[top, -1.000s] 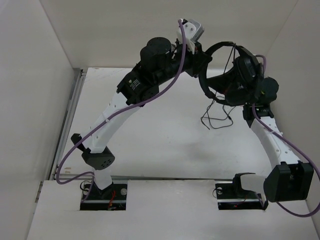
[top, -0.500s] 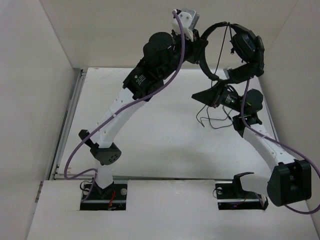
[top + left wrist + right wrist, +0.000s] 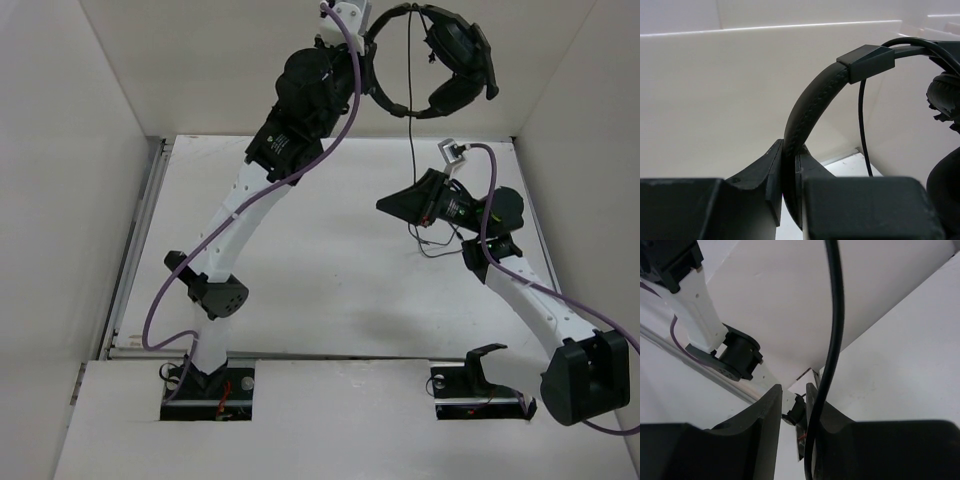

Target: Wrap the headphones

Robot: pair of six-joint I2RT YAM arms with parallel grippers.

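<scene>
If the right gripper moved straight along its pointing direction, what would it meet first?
Probably the left arm's white link, though height is unclear. The headphones' cord hangs close by the right gripper.

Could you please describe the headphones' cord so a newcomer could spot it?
Look at the headphones held high by the left tool. The cord hangs straight down from them toward the right tool: thin and black, unlike the thick purple cables.

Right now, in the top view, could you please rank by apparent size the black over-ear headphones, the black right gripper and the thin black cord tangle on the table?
1. Black over-ear headphones, though held high, nearer the camera, which flatters them.
2. Black right gripper.
3. Thin black cord tangle, clearly smallest.
</scene>
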